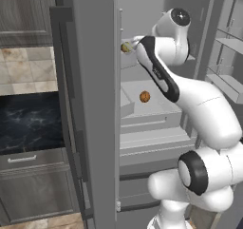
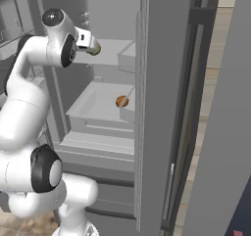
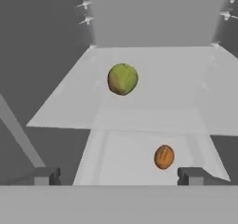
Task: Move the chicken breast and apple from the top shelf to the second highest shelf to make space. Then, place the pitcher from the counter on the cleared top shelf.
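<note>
Hand view, left to right: the apple (image 3: 122, 79), a small round yellow-green fruit, rests on the top shelf (image 3: 195, 93), left of centre; it is probably light, firm and smooth, so apt to roll or slip; best taken across its widest girth; lower right, the chicken breast (image 3: 163, 156) lies on the second highest shelf (image 3: 125, 158); the gripper (image 3: 118, 175) is empty, jaws fully apart, short of the apple.
</note>
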